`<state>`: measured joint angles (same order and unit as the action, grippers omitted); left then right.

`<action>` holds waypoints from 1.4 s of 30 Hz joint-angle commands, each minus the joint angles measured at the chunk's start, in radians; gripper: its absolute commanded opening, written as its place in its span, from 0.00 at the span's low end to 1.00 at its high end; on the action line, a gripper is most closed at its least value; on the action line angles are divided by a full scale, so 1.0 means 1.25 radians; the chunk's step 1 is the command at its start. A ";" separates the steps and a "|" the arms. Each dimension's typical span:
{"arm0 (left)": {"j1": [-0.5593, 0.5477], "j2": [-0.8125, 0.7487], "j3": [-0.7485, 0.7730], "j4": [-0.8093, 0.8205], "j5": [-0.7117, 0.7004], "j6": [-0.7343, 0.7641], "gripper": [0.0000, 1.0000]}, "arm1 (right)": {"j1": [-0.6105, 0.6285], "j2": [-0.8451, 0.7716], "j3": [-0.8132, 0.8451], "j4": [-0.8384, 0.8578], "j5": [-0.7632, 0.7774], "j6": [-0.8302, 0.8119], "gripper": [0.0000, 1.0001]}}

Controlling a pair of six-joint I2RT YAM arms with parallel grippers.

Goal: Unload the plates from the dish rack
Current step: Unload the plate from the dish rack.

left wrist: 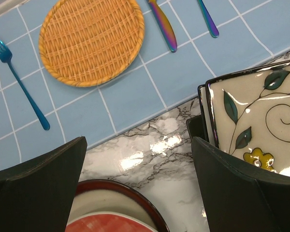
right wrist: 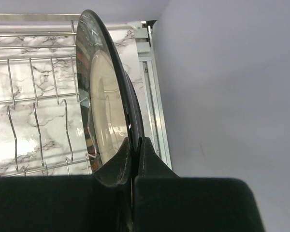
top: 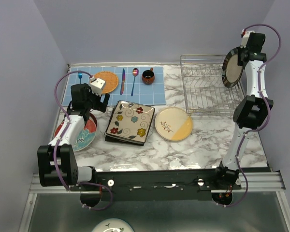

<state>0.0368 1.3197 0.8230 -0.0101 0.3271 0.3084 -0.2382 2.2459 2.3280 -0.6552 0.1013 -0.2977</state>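
The right gripper point(top: 240, 57) is pressed together on the rim of a round plate with a dark glossy rim and cream centre point(top: 231, 68), pinching it between both fingers point(right wrist: 117, 166). The plate stands on edge, still in the right end of the rectangular silver wire dish rack point(top: 210, 92). In the right wrist view its lower edge sits in the pinch, with the rack's prongs below and to the left.

The left gripper point(top: 90, 99) is spread as wide as it goes and holds nothing. It hangs over the marble tabletop point(left wrist: 154, 145) between two plates. One is a round plate with a dark rim and red centre point(left wrist: 101, 203), lying flat at the table's left. The other is a square cream plate painted with flowers and leaves point(left wrist: 261, 121), which tops a small stack of square plates. Just right of that stack lies a round cream plate with a tan segment point(top: 174, 123), flat on the table and near the rack's front corner.
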 commanded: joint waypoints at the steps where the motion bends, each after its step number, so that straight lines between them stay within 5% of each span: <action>1: -0.002 -0.004 -0.013 -0.012 0.017 -0.001 0.99 | 0.002 -0.109 0.021 0.087 -0.069 0.055 0.01; 15: -0.004 0.025 -0.006 0.003 0.032 -0.006 0.99 | 0.021 -0.226 -0.176 0.156 -0.072 0.118 0.01; 42: -0.004 0.014 -0.010 -0.005 0.050 -0.004 0.99 | 0.068 -0.361 -0.239 0.178 0.072 0.011 0.01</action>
<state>0.0368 1.3560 0.8173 -0.0093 0.3569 0.3065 -0.1703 1.8858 1.9831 -0.5690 0.1898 -0.3119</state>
